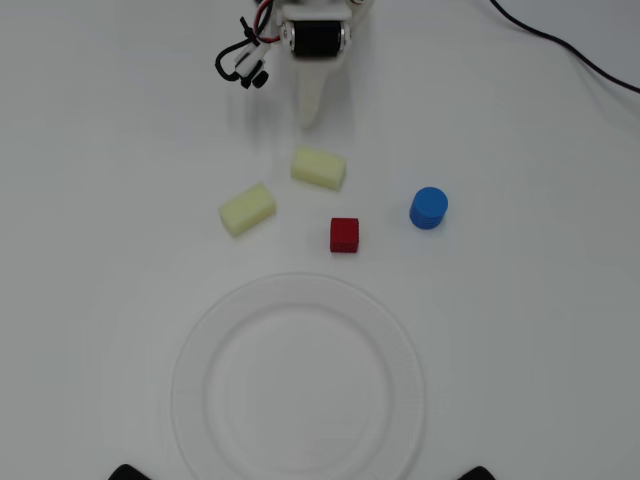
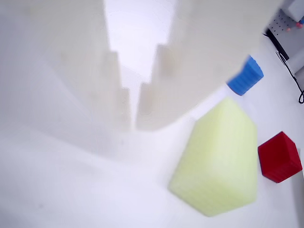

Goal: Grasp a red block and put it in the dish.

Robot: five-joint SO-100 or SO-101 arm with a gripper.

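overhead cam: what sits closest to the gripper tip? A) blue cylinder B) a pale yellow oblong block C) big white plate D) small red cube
B: in the overhead view the pale yellow oblong block lies just below the gripper, nearer than anything else on the table.

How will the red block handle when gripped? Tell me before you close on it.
The red block looks like a flat-faced cube, so it should sit still, not roll like the blue cylinder might. Its finely textured surface probably resists slipping. Small, so likely light.
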